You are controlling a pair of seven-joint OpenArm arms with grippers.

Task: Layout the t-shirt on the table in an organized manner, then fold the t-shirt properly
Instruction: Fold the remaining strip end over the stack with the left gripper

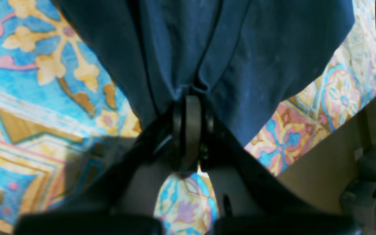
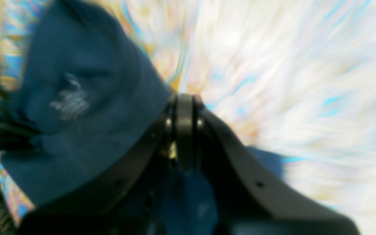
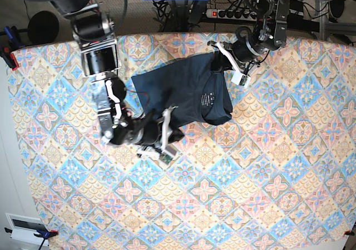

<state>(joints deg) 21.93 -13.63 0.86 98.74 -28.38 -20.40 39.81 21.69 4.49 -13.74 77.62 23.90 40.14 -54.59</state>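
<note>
Left gripper (image 1: 191, 98): we see its jaws clenched on a bunched fold of the navy t-shirt (image 3: 183, 88), the cloth fanning away from the pinch in creases; in the base view this gripper (image 3: 218, 58) sits at the garment's far edge, near the table's back border.

Right gripper (image 2: 184, 98): jaws closed together, dark blue cloth lying beside and beneath them; the wrist picture is smeared, but with the base view we judge it pinching the shirt's near edge (image 3: 167, 113).

T-shirt: lies partly doubled on the floral-tiled table (image 3: 267, 177), towards the back and left of centre in the base view; a small pale label (image 3: 207, 98) shows on the upper surface; the outline is uneven, one corner drawn towards each gripper.

Step in hand, as we judge it: spreading or drawing over a fold. To do it well we would keep both pinches firm; move the two arms level and in step so the edge stays straight; keep the cloth low over the table; lay it flat before letting go.
</note>
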